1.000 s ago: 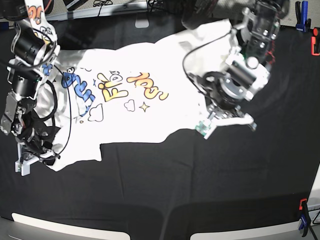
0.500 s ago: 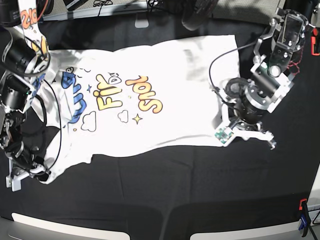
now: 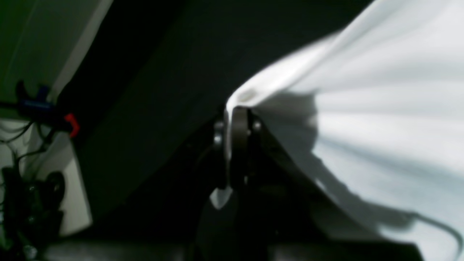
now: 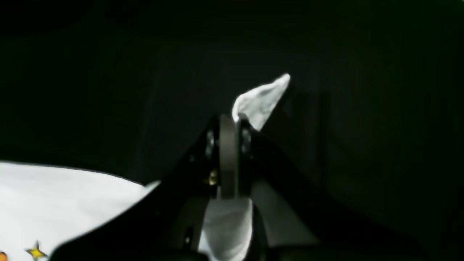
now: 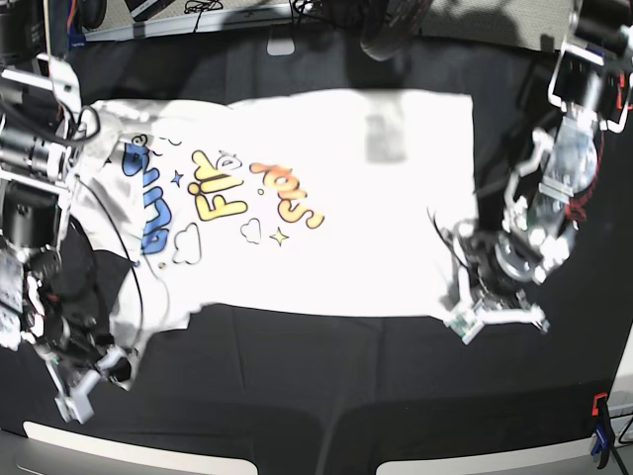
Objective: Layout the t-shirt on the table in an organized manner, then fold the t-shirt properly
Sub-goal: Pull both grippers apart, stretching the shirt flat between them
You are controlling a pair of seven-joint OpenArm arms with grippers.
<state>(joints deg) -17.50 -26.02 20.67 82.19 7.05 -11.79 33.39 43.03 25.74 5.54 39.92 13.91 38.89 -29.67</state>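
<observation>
t-shirt (image 5: 336,198): white, print side up, blue/yellow/orange letters, cloud and star outlines; spread wide across the table (image 5: 326,396), wrinkled at the printed end
left gripper (image 5: 463,315): jaws clamped on a white shirt corner, cloth fanning out from it
right gripper (image 5: 104,361): jaws pinched on a shirt edge, a small tip poking past
around: blue clamp (image 5: 599,435) at table edge, dark cables over shirt's printed end

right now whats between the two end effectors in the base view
The t-shirt, print up, stretches between the left end effector and right end effector; below it, the table is bare black cloth.
</observation>
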